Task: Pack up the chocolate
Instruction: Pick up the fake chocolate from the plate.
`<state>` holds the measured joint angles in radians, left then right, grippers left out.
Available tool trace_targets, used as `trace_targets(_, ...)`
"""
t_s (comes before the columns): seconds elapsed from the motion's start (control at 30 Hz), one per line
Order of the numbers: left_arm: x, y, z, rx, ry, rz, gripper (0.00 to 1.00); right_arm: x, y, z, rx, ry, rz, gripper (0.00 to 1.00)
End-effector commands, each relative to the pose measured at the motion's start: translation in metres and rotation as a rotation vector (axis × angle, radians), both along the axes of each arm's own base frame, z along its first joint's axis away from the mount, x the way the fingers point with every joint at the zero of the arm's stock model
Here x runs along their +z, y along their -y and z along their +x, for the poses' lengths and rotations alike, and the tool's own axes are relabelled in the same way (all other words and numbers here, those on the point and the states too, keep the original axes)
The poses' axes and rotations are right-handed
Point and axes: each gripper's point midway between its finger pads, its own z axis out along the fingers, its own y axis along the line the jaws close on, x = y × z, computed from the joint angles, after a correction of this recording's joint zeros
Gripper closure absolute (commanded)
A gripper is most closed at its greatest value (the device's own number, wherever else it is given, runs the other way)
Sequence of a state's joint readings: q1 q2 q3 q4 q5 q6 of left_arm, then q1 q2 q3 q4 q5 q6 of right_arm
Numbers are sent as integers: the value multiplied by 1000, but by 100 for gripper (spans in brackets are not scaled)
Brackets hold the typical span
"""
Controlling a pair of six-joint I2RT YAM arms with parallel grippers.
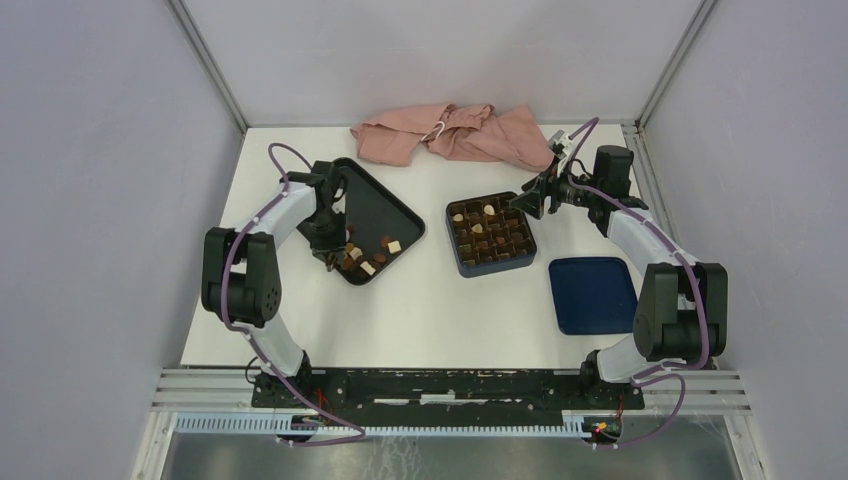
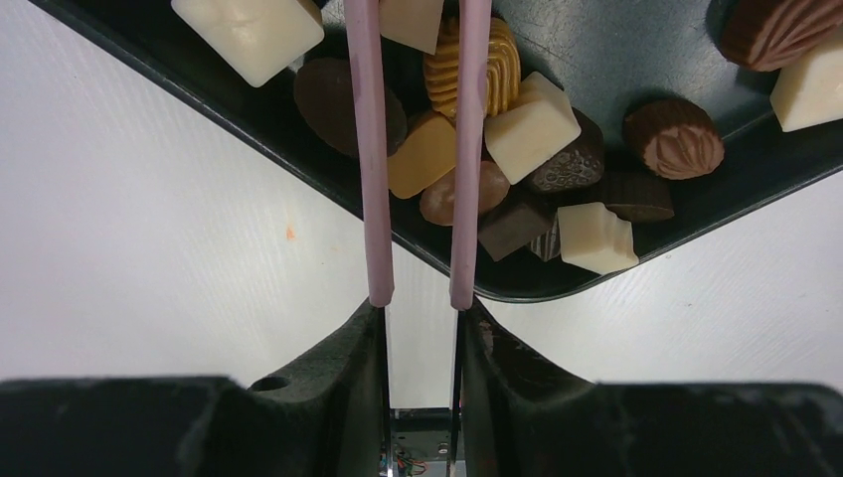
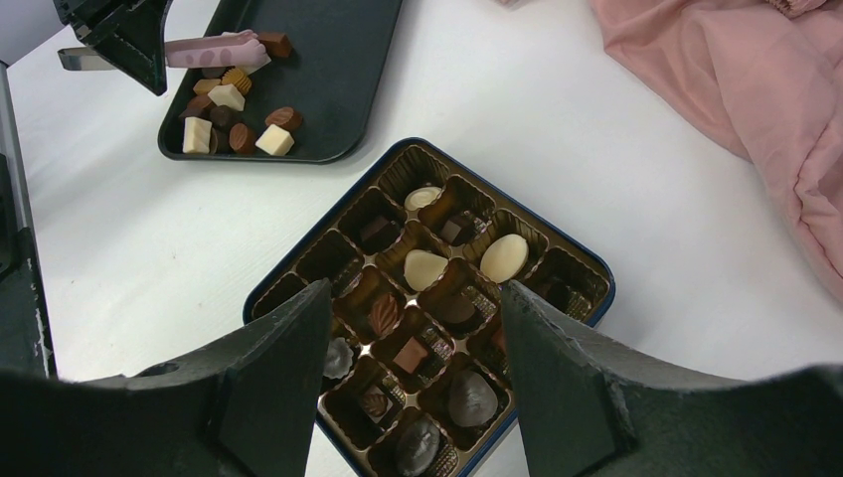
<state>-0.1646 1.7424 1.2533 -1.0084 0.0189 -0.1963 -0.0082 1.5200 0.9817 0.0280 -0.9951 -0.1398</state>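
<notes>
Reaching into the chocolate (image 2: 527, 129), the left gripper (image 2: 422, 149) has narrow jaws, contact unclear; right gripper (image 3: 413, 328) jaws spread, empty.

Left arm bent, its gripper (image 2: 421, 199) pointing down with the two pink fingers (image 2: 370, 149) narrowly parted; right arm reaching forward and inward, its gripper (image 3: 413, 338) with black jaws set wide apart, empty.

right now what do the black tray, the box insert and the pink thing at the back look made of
Black tray: likely smooth plastic or coated metal, with soft sheen on its rounded rim. Box insert: thin glossy brown moulded plastic, going by highlights on the cell walls. Pink cloth: soft matte fabric, crumpled into folds.
</notes>
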Motion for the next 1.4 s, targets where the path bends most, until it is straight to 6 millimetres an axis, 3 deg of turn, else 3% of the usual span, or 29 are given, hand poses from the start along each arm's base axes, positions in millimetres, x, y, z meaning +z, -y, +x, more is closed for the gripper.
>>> trace_targets(0.0, 4, 2, 6, -43, 13, -23, 65, 16, -4, 5, 34, 61, 6, 32)
trace_targets(0.27, 1, -2, 8, -35, 5, 7, 66, 16, -4, 5, 36, 61, 6, 32)
trace_targets(0.37, 2, -4, 8, -30, 8, 17, 77, 15, -4, 5, 38, 58, 6, 32)
trace_targets(0.7, 21, -8, 27, -1, 106, 40, 98, 15, -4, 5, 39, 59, 4, 32)
trace_targets(1.13, 42, -6, 31, 41, 224, 8, 98, 15, 0, 8, 27, 89, -32, 32)
trace_targets(1.37, 59, 13, 19, 40, 317, -120, 98, 3, 15, 18, -44, 135, -141, 28)
